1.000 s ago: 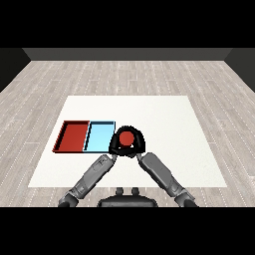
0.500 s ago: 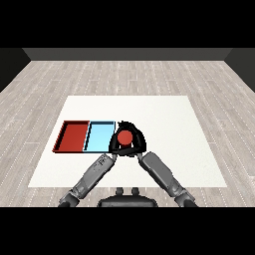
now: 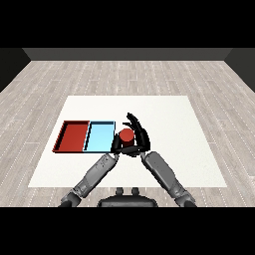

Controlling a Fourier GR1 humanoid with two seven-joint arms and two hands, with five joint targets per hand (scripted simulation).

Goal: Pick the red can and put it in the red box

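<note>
The red can [image 3: 126, 135] stands upright between my two hands, just right of the light blue tray [image 3: 99, 137]. My left hand [image 3: 116, 145] is pressed against the can's left and lower side, its fingers curled round it. My right hand [image 3: 141, 135] is at the can's right and rear, with its fingers fanned out and raised behind the can. The red tray [image 3: 73, 137] lies left of the blue one, with nothing in it. The can's base is hidden by the hands.
The two trays lie side by side on the white table [image 3: 169, 114], left of the hands. My forearms come in from the lower corners and meet at the can. Wood floor surrounds the table.
My right hand's fingers have straightened and spread from a tight ring round the can. The can has stayed almost in place beside the blue tray.
</note>
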